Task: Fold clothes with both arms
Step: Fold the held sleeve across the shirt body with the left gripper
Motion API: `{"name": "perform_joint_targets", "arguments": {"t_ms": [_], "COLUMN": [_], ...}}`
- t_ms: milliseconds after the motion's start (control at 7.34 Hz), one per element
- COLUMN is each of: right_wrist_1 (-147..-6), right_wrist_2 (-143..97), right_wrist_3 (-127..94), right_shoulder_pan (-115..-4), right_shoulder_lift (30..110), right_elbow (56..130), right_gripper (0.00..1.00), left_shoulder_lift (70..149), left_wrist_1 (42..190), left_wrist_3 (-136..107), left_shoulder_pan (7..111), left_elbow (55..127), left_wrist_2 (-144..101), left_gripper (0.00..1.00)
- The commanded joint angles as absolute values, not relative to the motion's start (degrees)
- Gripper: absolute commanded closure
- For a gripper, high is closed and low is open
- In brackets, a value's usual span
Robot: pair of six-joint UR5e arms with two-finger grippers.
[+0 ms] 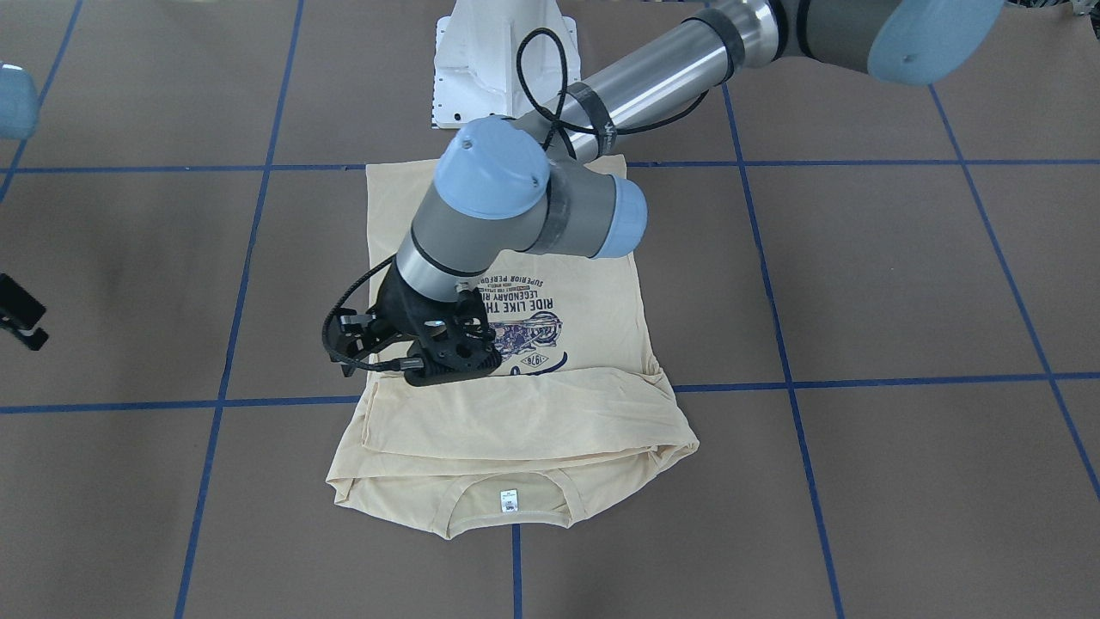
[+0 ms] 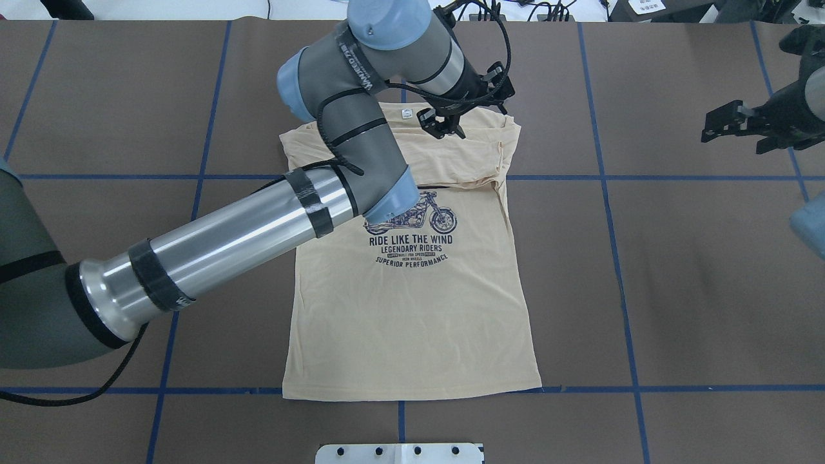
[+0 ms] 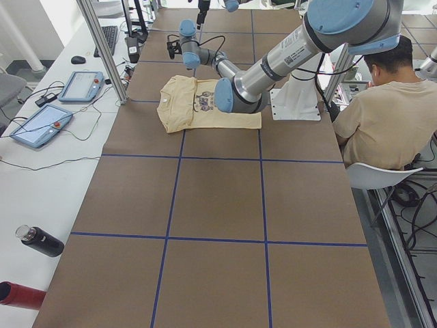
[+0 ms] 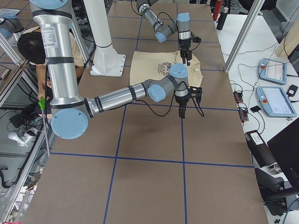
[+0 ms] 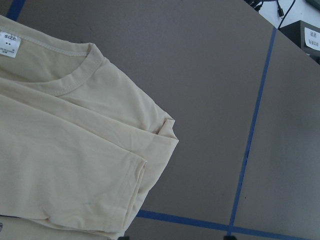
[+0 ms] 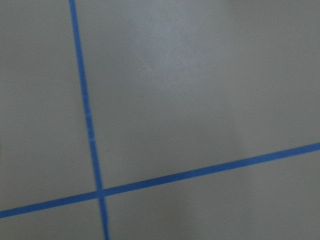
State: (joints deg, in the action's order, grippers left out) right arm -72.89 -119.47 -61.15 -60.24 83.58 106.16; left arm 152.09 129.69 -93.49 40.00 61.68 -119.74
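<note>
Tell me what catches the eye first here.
The cream shirt with its navy motorcycle print lies mid-table, sleeves folded across its collar end. The left arm stretches over it, the left gripper hanging above that fold. The right gripper sits off to the side over the table.

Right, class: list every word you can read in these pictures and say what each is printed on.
"RIDE LIKE THE WIND": navy print on the pale cream-yellow thin-fabric T-shirt.
"LEGENDARY RIDERS": next line of that print.
"SUPERIOR PERFORMANCE": its bottom line.
"SIZE": small white neck label.
Unreadable: the print's tiny line, the label's smaller text, strap lettering on the left arm.
</note>
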Motion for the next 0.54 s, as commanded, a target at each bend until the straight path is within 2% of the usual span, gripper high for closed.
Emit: {"name": "perform_joint_targets", "arguments": {"t_ms": [0, 272, 409], "right_wrist_1": [-69.4, -69.7, -70.0], "right_wrist_2": [-106.4, -91.7, -83.1], "right_wrist_3": [-89.8, -108.7, -116.0], "right_shoulder_pan": [-40.5, -21.3, -12.0], "right_shoulder_lift": [84.5, 87.4, 88.2], "right_elbow": [114.4, 122.0, 122.6], "right_gripper": [0.00, 0.01, 0.02], "left_shoulder_lift": [135.6, 127.4, 124.6], "left_wrist_1": [128.2, 125.5, 124.2], "left_wrist_3": [-89.3, -83.5, -81.1], "left_shoulder_pan": [41.7, 43.1, 43.8], "left_elbow": [80.9, 90.0, 93.2], "left_wrist_2": [-123.6, -123.8, -123.8], "left_gripper": [0.20, 0.20, 0.20]}}
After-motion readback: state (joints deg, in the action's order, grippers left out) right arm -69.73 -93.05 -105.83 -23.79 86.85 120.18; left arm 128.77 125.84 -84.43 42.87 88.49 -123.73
